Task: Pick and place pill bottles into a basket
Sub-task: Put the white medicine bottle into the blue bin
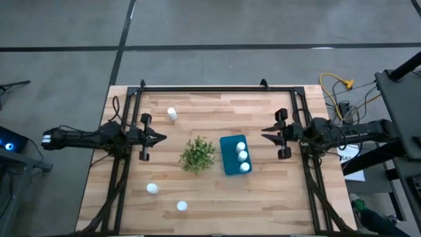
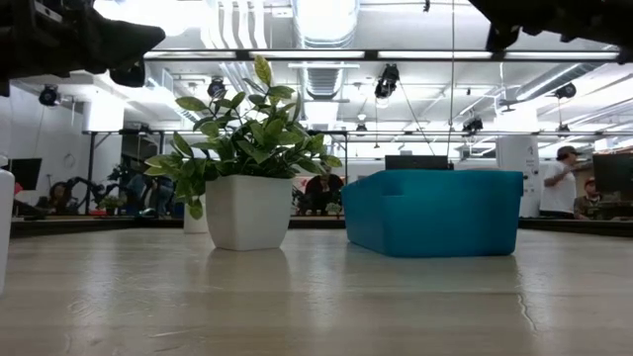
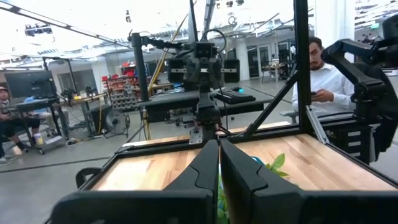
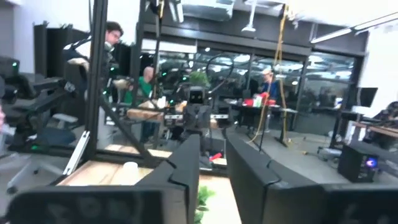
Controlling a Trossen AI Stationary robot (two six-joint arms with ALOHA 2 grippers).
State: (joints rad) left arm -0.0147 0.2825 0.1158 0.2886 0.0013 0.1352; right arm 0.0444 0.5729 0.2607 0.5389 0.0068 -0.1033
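Three white pill bottles [image 1: 243, 157] stand in a row inside the teal basket [image 1: 227, 161], just right of the table's middle. Three more stand on the table: one toward the far edge [image 1: 172, 114] and two near the front edge [image 1: 152, 189] [image 1: 181, 207]. My left gripper [image 1: 161, 137] hovers shut and level left of the plant, holding nothing. My right gripper [image 1: 263, 137] hovers level to the right of the basket. A narrow gap shows between its fingers [image 4: 211, 158], with nothing in it.
A bushy green plant [image 1: 197, 155] in a white pot [image 2: 247, 211] stands just left of the basket [image 2: 435, 213]. A black frame [image 1: 217, 88] runs along the table's far edge and both sides. People show in the room beyond the table.
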